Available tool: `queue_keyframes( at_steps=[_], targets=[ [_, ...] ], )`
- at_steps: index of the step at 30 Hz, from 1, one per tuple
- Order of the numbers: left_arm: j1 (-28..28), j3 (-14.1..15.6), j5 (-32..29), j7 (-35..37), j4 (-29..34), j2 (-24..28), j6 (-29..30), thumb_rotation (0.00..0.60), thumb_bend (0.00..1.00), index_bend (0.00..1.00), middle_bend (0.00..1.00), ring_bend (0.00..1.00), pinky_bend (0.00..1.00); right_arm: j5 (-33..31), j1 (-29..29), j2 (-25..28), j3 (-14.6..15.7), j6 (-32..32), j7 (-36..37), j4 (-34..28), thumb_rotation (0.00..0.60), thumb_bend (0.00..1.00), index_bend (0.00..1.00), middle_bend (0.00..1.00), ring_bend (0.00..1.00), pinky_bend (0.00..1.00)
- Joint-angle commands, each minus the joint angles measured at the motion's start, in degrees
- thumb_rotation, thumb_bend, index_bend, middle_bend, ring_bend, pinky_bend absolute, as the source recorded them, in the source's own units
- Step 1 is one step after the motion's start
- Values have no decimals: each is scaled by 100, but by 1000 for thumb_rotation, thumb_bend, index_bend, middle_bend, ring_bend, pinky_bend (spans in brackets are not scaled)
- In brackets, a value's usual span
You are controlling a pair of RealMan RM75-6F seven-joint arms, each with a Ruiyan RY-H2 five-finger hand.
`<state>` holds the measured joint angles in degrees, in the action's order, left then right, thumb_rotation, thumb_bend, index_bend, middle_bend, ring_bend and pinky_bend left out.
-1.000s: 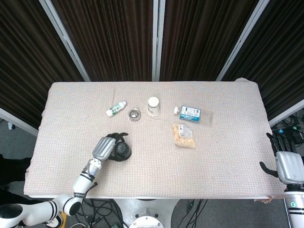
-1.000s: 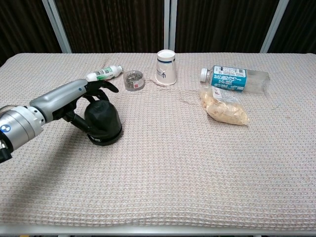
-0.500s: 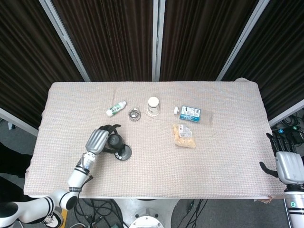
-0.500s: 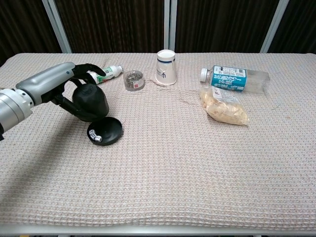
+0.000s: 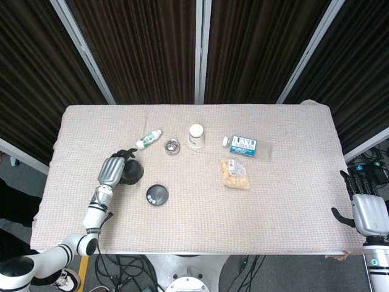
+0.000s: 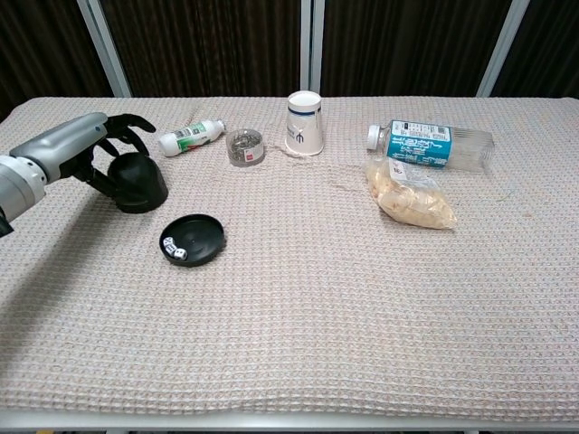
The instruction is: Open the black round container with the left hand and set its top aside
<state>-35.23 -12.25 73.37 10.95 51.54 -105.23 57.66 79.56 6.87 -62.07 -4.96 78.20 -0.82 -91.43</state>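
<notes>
The black round container is open. Its shallow base (image 5: pixel 156 194) (image 6: pixel 192 240) lies on the cloth with small white dice inside. Its domed black top (image 5: pixel 133 173) (image 6: pixel 138 183) sits to the left of the base, low on the cloth, and my left hand (image 5: pixel 112 171) (image 6: pixel 87 152) is letting go of it, fingers curled over its far and left sides. My right hand (image 5: pixel 369 211) hangs off the table's right edge, holding nothing, fingers apart; only the head view shows it.
Along the back stand a small white bottle with a green label (image 6: pixel 191 136), a clear tin of metal bits (image 6: pixel 243 146), an upturned paper cup (image 6: pixel 304 123) and a lying water bottle (image 6: pixel 431 145). A bag of snacks (image 6: pixel 412 199) lies in front of the bottle.
My left hand lifted the domed top off the base and carried it left and back, lowering it to the cloth. The base stayed put, now uncovered. The right hand has not moved.
</notes>
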Motion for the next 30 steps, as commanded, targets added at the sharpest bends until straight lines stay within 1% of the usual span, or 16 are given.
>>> queue_keyframes(
  at_steps=[1, 7, 9, 11, 14, 16, 18, 20, 22, 23, 26, 28, 30],
  targets=[
    [7, 20, 62, 32, 143, 129, 24, 600, 54, 147, 264, 158, 240, 1, -4, 4, 2, 2, 7, 1, 600, 153, 32, 6, 0, 0],
    [43, -6, -4, -269, 715, 668, -27, 600, 51, 147, 264, 158, 247, 34, 6, 16, 2, 11, 19, -27, 600, 153, 32, 5, 0, 0],
    [122, -22, -91, -461, 1047, 954, 0, 600, 51, 148, 264, 158, 248, 81, 0, 26, 8, 43, 43, -49, 600, 153, 32, 6, 0, 0],
    [246, 35, -95, -671, 1404, 1263, 108, 600, 51, 159, 264, 158, 248, 131, -8, 19, 6, 92, 96, -39, 600, 154, 32, 5, 0, 0],
    [560, 250, -92, -1231, 2247, 1985, 348, 600, 50, 215, 256, 150, 250, 247, -33, -36, -1, 221, 273, 80, 600, 154, 32, 5, 0, 0],
    [769, 361, -92, -1551, 2765, 2380, 580, 600, 50, 235, 239, 133, 240, 288, -43, -68, 5, 255, 370, 166, 600, 153, 32, 5, 0, 0],
    [1032, 520, -50, -1924, 3301, 2757, 920, 600, 50, 236, 232, 126, 234, 331, -48, -119, 14, 277, 488, 290, 600, 161, 32, 6, 0, 0],
    [1325, 714, 22, -2221, 3776, 3040, 1288, 600, 50, 235, 231, 126, 233, 397, -48, -191, 26, 303, 668, 449, 600, 193, 32, 11, 0, 0],
    [1601, 918, 189, -2349, 4020, 3141, 1657, 600, 48, 235, 231, 126, 233, 445, -52, -266, 26, 347, 818, 602, 600, 221, 32, 15, 0, 0],
    [1787, 1071, 354, -2392, 4086, 3153, 1913, 600, 45, 235, 231, 126, 232, 474, -55, -323, 17, 390, 902, 707, 600, 226, 32, 14, 0, 0],
    [2198, 1375, 705, -2417, 4007, 3070, 2461, 600, 31, 237, 232, 127, 228, 635, -42, -444, 13, 528, 1094, 957, 600, 222, 19, 7, 0, 0],
    [2421, 1459, 781, -2326, 3934, 3015, 2721, 600, 25, 253, 235, 126, 225, 845, -34, -546, 26, 709, 1279, 1159, 600, 217, 4, 2, 0, 0],
    [2559, 1494, 774, -2188, 3976, 3022, 2825, 600, 23, 265, 237, 126, 225, 978, -44, -620, 44, 853, 1355, 1297, 600, 211, 0, 0, 0, 0]
  ],
)
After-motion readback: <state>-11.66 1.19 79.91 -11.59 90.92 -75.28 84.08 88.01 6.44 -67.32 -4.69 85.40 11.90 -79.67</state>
